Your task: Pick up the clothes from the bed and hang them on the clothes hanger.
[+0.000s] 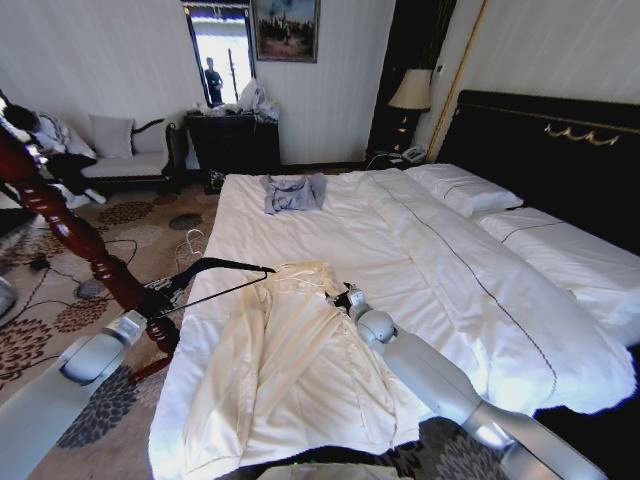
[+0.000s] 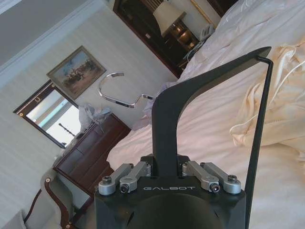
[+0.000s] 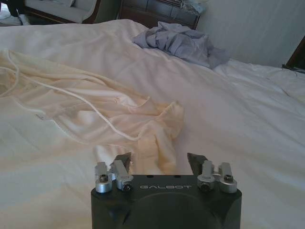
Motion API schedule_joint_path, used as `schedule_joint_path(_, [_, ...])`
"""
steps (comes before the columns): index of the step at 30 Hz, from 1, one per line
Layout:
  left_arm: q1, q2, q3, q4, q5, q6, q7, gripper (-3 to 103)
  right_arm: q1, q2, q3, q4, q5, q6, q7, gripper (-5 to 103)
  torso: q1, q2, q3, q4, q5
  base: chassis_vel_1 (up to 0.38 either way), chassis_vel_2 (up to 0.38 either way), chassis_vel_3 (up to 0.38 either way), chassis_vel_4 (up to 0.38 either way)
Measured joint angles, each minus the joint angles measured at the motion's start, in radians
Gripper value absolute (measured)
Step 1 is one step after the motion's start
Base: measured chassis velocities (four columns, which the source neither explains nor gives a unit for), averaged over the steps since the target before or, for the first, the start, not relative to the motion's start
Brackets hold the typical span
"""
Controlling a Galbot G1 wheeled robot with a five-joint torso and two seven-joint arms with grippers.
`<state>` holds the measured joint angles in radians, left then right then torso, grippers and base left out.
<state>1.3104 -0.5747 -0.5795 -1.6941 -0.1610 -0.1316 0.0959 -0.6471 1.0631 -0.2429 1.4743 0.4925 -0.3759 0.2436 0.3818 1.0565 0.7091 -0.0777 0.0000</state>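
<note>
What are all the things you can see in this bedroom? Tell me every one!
Large cream long-sleeved garment: one, pale yellow, spread flat on the near part of the bed.
Small grey-blue garment: one, crumpled at the bed's far end.
Wide bed with white sheets: one, white, with a dark headboard.
Thin black triangular hanger: one, held at the bed's left edge.
Reddish-brown turned wooden post: one, left of the bed.
Cream table lamp: one, beside the headboard.
Dark wooden dresser: one, against the far wall.
Framed painting: one, above the dresser.
Left claw: shut on the hanger.
Right claw: open, just above the cream garment's collar.
</note>
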Motion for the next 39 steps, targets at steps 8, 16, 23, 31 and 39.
schedule_joint_path(8, [0.000, -0.002, 0.000, 0.008, -0.004, -0.004, 0.000, 22, -0.006, -0.003, -0.017, -0.006, -0.005, -0.018, 0.012, 35, 0.000, 0.000, 0.000, -0.0001, 0.0000, 0.000, 0.000, 0.000, 0.000])
schedule_joint_path(16, [0.000, -0.001, 0.001, 0.015, -0.012, -0.009, 0.000, 22, -0.005, 0.000, -0.017, -0.017, -0.014, 0.016, 0.045, 8, 0.000, 0.000, 0.000, 0.0000, 0.0000, 0.000, 0.000, 0.000, 0.000])
schedule_joint_path(23, [0.001, -0.002, 0.010, 0.015, -0.012, -0.012, 0.002, 22, 0.002, -0.006, -0.017, -0.012, -0.012, 0.020, 0.050, 1, 0.000, 0.000, 0.000, 0.0000, 0.0001, 0.000, 0.000, 0.000, 0.000])
schedule_joint_path(31, [-0.017, 0.008, 0.083, -0.028, 0.002, -0.017, 0.014, 22, 0.016, -0.027, 0.004, 0.013, 0.006, 0.029, 0.075, 1, 0.000, 0.000, 0.000, 0.0000, 0.0002, 0.000, 0.000, 0.000, 0.000])
schedule_joint_path(39, [-0.098, 0.020, 0.199, -0.054, 0.008, 0.003, 0.016, 22, 0.046, -0.066, 0.024, 0.092, 0.052, 0.017, 0.102, 1, 0.000, 0.000, 0.000, -0.0001, 0.0002, 0.000, 0.000, 0.000, 0.000])
